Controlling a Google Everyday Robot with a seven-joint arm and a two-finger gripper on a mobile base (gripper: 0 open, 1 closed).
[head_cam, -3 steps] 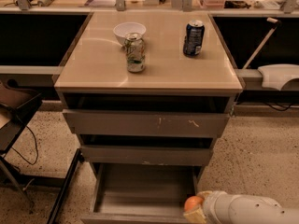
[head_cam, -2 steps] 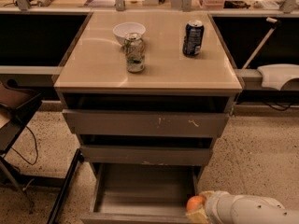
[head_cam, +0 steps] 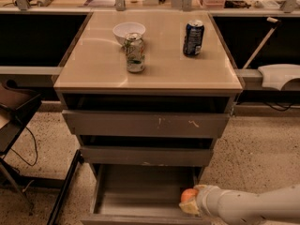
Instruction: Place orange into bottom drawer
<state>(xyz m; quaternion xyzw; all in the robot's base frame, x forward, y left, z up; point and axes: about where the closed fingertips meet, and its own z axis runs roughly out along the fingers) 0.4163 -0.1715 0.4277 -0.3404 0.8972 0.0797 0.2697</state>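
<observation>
Orange (head_cam: 188,194): held at the tip of the end effector (head_cam: 189,202), which is closed about it, a pale finger showing just beneath the fruit; the grip is judged secure enough, though the far side of the fruit is hidden. Position: over the right front corner of the bottom drawer (head_cam: 136,197), which stands pulled out further than the two above it, its flat floor bare. Change noted against the views of a second ago: the orange and the white forearm have been carried slightly inward and leftward, from the drawer's front edge to a place above its floor. Everything else is unmoved. Meaning for the task: the carry is judged nearly complete; only lowering and release appear to be left, and the fruit has not yet been set down. Count: one orange; one end effector; three drawers, namely the bottom drawer, the middle drawer (head_cam: 145,156) and the top drawer (head_cam: 145,124); on the desk (head_cam: 93,67), one white bowl (head_cam: 129,30) and two cans, a green can (head_cam: 135,53) just in front of the bowl and a blue can (head_cam: 193,37) well apart to the right.
</observation>
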